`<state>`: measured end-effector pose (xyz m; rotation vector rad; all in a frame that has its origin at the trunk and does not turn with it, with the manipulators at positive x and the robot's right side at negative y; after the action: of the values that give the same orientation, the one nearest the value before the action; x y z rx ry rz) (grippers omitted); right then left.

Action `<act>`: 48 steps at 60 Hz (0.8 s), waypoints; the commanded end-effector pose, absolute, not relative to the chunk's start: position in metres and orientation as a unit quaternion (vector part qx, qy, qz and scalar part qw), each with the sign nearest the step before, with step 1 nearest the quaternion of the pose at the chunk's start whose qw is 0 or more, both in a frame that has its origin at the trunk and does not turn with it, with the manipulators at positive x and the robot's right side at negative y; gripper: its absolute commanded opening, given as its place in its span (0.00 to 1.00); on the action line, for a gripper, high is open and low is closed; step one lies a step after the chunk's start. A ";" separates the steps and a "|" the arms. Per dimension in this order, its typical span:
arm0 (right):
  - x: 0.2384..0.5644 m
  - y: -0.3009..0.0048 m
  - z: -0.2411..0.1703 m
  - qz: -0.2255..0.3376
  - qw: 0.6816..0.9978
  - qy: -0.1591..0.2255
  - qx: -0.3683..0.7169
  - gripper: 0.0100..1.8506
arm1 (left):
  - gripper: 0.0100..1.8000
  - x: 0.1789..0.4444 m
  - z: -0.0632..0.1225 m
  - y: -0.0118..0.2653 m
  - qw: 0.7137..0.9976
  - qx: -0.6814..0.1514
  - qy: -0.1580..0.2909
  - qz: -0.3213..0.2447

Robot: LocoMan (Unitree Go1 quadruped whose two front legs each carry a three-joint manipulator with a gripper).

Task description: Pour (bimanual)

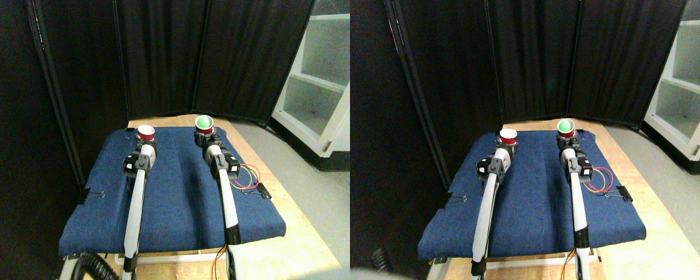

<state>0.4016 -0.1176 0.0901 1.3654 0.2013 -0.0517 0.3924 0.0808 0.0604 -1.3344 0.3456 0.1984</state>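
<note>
Two red cups are set at the far end of the blue cloth (175, 198), one per arm, so each can be taken at once: the left cup (145, 132), white inside, is met by the left gripper (144, 142), and the right cup (204, 124), green inside (203, 121), by the right gripper (205, 139). Whether either pincer is apart, together or clamped cannot be told. Both cups are kept upright and well apart, so pouring is judged not yet begun.

place: lab test bay | cues: black curtains, blue cloth-covered table (175, 198), clip-held wires (248, 178), white shelving (321, 76)
</note>
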 end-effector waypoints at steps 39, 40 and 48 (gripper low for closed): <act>0.419 -0.076 0.127 0.042 0.803 0.116 0.583 0.17 | 0.18 0.412 0.074 0.041 0.772 -0.602 0.192 0.069; 0.420 -0.076 0.128 0.044 0.804 0.116 0.581 0.17 | 0.18 0.412 0.073 0.041 0.771 -0.603 0.193 0.071; 0.427 -0.071 0.135 0.049 0.808 0.124 0.574 0.17 | 0.18 0.415 0.072 0.037 0.767 -0.607 0.191 0.080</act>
<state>0.4199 -0.0770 0.1283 1.2297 0.2724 0.0791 0.4102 0.0435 0.0662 -1.3177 0.4356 0.1969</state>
